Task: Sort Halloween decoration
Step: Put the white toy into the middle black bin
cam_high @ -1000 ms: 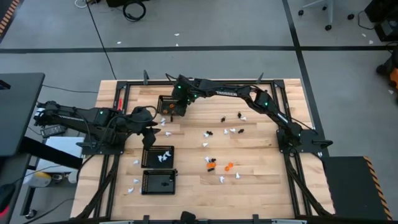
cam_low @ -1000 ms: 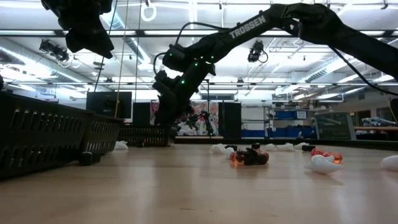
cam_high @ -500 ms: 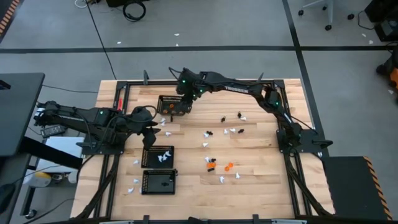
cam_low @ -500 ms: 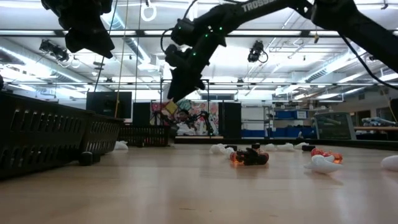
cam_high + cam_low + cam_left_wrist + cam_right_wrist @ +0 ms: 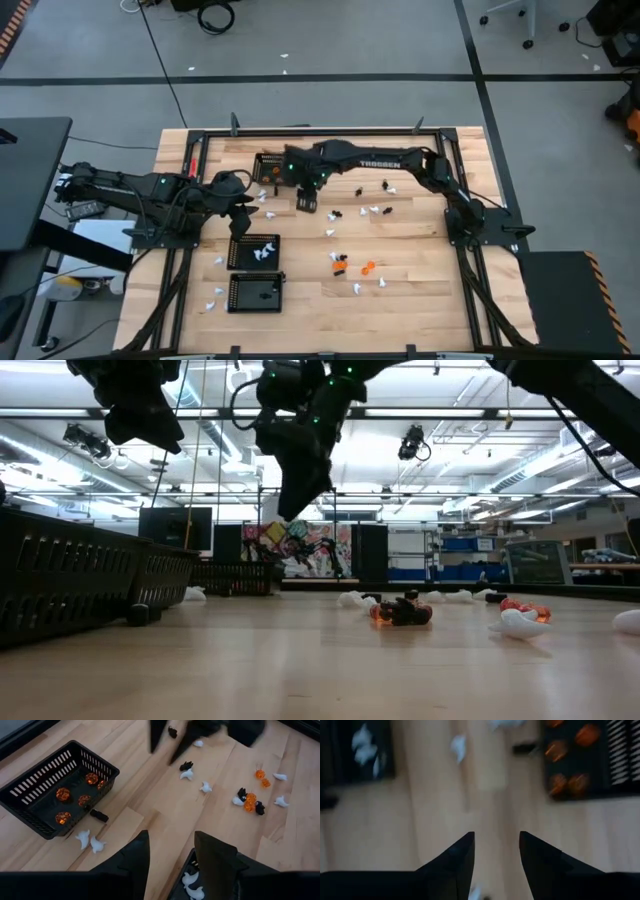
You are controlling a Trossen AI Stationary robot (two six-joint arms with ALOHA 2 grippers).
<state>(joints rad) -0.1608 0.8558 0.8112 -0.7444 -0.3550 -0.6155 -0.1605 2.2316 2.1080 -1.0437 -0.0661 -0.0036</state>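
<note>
Right gripper (image 5: 308,203) hangs over bare wood planks just past the mesh basket (image 5: 270,167) holding the shiny orange rounded pieces (image 5: 75,800); its fingers (image 5: 455,857) are spread with nothing between them. Left gripper (image 5: 241,222) sits above the middle basket (image 5: 254,251), which has the white pieces (image 5: 260,250) in it, claw spread and empty too. Loose white, black and orange bits (image 5: 345,265) are scattered mid-table (image 5: 420,270), and a third basket (image 5: 256,293) sits nearest the front edge.
</note>
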